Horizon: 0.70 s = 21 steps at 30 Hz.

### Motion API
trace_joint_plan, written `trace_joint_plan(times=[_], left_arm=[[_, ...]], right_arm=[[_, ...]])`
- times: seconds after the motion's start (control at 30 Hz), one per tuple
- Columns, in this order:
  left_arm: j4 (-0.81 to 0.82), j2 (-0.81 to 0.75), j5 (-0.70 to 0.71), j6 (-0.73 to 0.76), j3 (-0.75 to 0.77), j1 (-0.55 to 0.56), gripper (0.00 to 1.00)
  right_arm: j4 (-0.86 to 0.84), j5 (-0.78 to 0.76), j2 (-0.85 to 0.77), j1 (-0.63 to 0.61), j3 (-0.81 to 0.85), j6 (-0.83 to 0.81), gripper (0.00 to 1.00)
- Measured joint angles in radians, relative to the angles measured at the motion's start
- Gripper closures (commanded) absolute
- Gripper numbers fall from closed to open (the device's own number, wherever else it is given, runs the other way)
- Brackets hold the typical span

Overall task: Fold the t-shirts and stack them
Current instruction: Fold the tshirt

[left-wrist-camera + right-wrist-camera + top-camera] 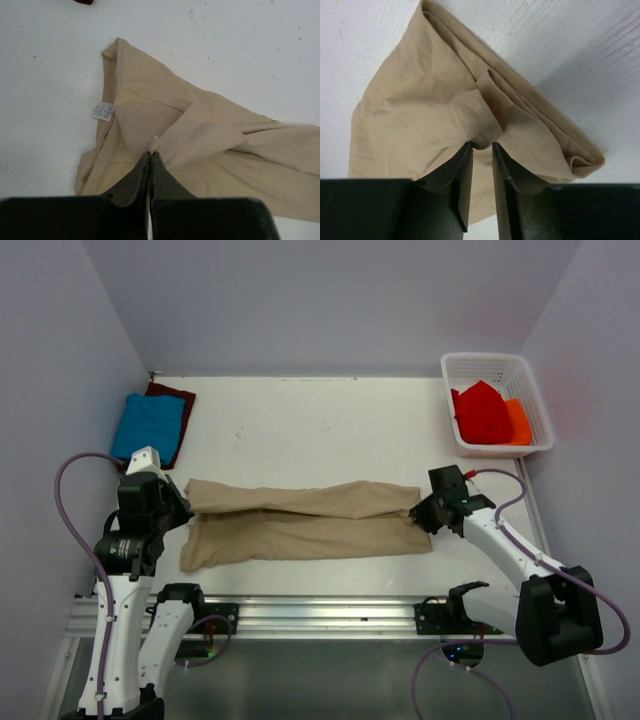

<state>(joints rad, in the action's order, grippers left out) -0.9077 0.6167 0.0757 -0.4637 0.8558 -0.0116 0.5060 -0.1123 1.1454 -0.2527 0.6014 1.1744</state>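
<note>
Tan t-shirt lies folded lengthwise on the table, L pincer clamped on its label end, R pincer narrowly apart round a hem fold, grip unclear; we judge that end may slip on lifting.

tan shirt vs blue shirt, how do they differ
The tan shirt lies stretched in a long band across the middle; the blue shirt sits folded at the far left. The left pincer pinches the tan shirt; the blue shirt is untouched atop a maroon shirt. Both are plain cloth.
</note>
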Motion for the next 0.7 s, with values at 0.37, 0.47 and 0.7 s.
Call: trace_joint_plan(times=[0.37, 0.47, 0.7], left_arm=[[-0.002, 0.000, 0.006, 0.000, 0.000, 0.000, 1.00], [-0.005, -0.001, 0.008, 0.000, 0.000, 0.000, 1.00], [-0.008, -0.002, 0.010, -0.001, 0.000, 0.000, 1.00]], right_arm=[[-0.025, -0.018, 0.058, 0.006, 0.002, -0.022, 0.84], [-0.046, -0.019, 0.087, 0.008, 0.002, -0.034, 1.00], [-0.058, -0.016, 0.079, 0.011, 0.006, -0.066, 1.00]])
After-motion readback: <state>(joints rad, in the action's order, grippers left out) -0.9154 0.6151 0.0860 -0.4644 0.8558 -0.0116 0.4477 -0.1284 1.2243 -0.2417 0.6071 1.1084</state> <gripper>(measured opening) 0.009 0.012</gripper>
